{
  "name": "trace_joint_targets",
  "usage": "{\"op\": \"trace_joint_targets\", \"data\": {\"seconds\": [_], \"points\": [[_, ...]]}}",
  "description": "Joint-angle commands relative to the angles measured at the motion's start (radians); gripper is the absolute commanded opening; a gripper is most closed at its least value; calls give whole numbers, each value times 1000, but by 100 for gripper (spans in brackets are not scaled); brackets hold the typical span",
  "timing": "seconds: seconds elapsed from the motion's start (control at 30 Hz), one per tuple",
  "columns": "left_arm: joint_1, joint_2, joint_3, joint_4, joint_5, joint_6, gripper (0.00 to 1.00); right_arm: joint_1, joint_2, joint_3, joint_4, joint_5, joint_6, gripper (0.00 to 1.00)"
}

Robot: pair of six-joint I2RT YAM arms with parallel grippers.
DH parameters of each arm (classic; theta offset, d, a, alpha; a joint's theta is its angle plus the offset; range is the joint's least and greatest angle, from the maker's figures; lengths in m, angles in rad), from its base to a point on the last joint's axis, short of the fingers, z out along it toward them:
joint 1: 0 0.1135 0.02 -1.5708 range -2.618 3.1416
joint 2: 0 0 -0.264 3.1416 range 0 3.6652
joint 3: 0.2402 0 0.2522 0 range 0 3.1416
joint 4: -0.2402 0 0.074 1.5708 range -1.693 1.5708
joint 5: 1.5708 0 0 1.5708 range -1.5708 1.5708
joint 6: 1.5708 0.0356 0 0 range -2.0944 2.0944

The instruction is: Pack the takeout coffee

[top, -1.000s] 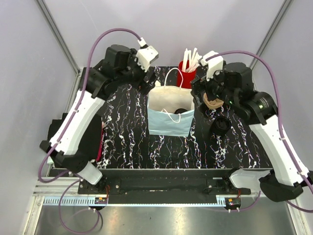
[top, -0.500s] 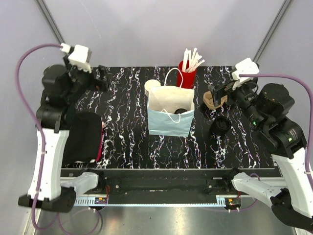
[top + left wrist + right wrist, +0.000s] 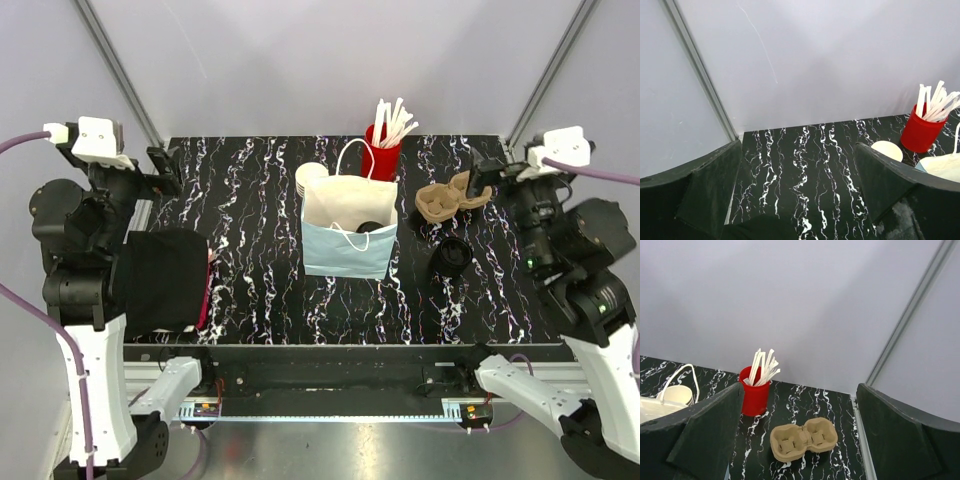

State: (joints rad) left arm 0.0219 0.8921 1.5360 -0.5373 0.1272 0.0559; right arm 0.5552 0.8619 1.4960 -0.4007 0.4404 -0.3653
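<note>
Coffee (image 3: 372,226) sits inside the bag (image 3: 345,255) at the middle of the table (image 3: 250,290), only its black lid (image 3: 372,226) showing. Your left gripper (image 3: 168,170) hangs at the bag's 10 o'clock and your right gripper (image 3: 480,180) at 2 o'clock, both spread wide and empty.

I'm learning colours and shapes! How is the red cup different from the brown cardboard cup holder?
The red cup is bright red, and the cup holder is pale brown. The red cup stands tall and upright, while the cup holder lies low and flat. The red cup is full of white sticks, but the cup holder's two pockets are empty. Both sit on the black marbled table.
</note>
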Motion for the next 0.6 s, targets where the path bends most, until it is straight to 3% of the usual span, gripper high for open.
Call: {"op": "trace_joint_targets", "data": {"seconds": [0.0, 0.57], "points": [[18, -16, -50, 30, 103, 9, 99, 6, -52, -49, 83, 41, 3, 100], [153, -5, -79, 94, 292, -113, 99, 3, -63, -77, 56, -28, 35, 100]]}}
